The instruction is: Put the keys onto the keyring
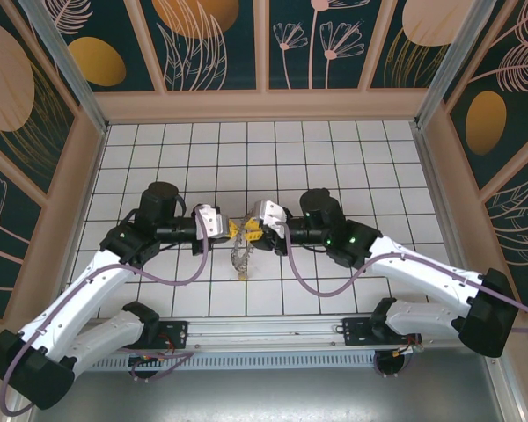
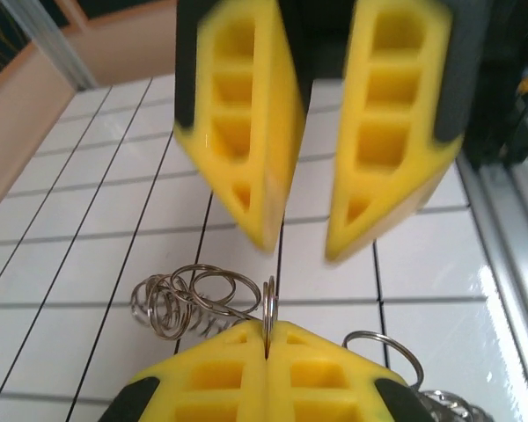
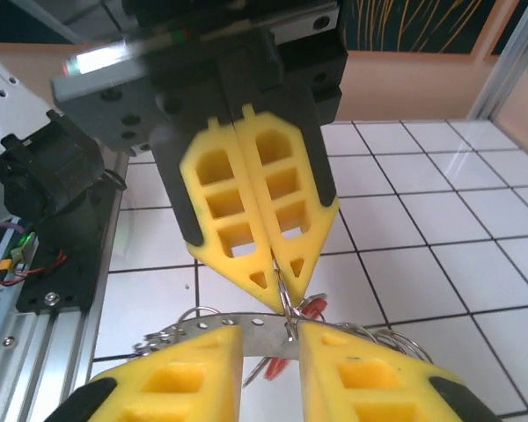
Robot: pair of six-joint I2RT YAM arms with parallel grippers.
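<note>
Closest to the lens, the left claw [image 2: 267, 338] is clenching on a thin loop of the keyring [image 3: 233, 323], holding it edge-up over the white tiled worktop [image 1: 378, 176]. The right claw [image 2: 304, 246] is facing it with jaws parted, seemingly gripping nothing. The keyring is sitting between the two claws. The key [image 3: 311, 305] is showing its red tag beside the flat band; whether it is threaded is not showing, so joining likely remains
</note>
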